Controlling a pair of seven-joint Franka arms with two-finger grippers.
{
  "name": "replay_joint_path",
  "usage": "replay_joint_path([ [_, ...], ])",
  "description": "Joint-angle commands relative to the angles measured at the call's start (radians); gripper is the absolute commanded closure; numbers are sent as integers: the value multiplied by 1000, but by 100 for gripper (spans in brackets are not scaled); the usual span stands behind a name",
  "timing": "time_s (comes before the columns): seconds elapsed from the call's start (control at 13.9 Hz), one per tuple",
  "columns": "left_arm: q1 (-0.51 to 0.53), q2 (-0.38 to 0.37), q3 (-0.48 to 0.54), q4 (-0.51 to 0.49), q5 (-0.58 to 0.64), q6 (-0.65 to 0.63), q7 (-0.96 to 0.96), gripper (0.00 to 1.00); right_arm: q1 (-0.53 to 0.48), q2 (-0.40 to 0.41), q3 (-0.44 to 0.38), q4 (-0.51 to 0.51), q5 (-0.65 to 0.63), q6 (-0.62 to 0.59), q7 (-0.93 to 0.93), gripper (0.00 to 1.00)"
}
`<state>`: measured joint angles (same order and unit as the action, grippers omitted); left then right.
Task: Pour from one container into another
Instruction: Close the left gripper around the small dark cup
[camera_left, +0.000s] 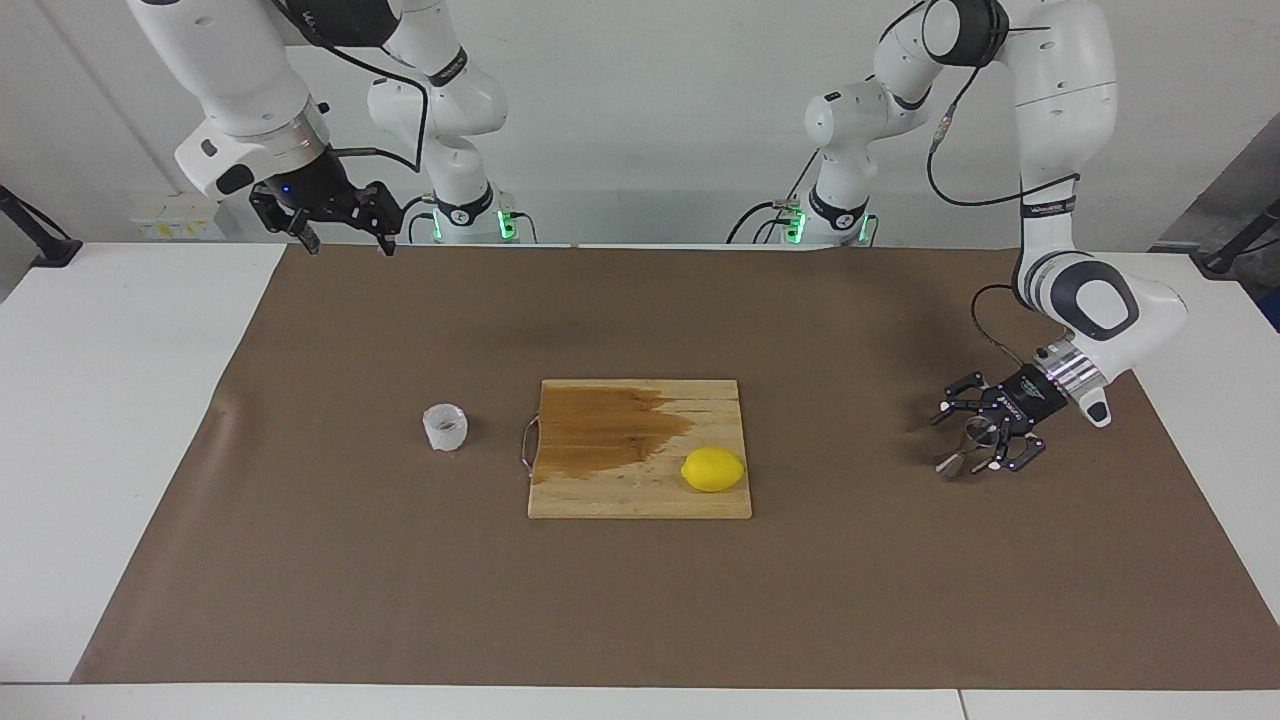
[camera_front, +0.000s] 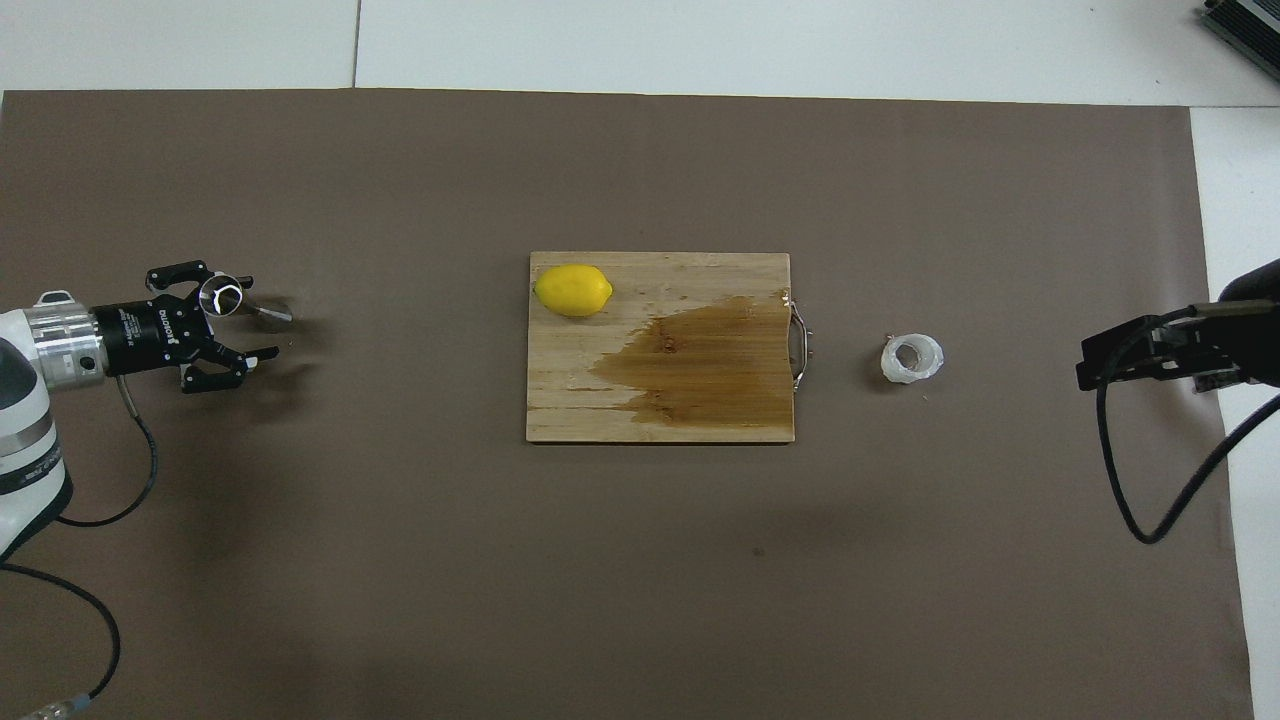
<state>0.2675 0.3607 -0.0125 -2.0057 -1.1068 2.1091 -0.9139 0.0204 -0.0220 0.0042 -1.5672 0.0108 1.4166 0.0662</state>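
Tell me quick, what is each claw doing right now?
Left gripper: open, fingers either side of the steel jigger, not gripping it.
Right gripper: open, holding nothing, waiting up by its base.

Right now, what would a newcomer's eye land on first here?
The yellow lemon on the wet-stained cutting board mid-table stands out most. Next, the left end effector, open around the steel jigger at its own end of the table. The whitish cup stands alone beside the board; the right end effector waits raised, open.
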Motion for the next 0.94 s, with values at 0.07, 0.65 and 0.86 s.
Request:
replay_joint_path([
  [0.07,-7,-37,11,-42,-53,-4,17,45,-7,-9,-4,-7,21,7,-19,0],
  [0.65,-5,-37,11,-33,-97,-7,4,100,-7,-9,-4,-7,21,7,-19,0],
  [0.86,-7,-39,9,-27,-126,-49,6,100,-7,-9,-4,-7,21,7,-19,0],
])
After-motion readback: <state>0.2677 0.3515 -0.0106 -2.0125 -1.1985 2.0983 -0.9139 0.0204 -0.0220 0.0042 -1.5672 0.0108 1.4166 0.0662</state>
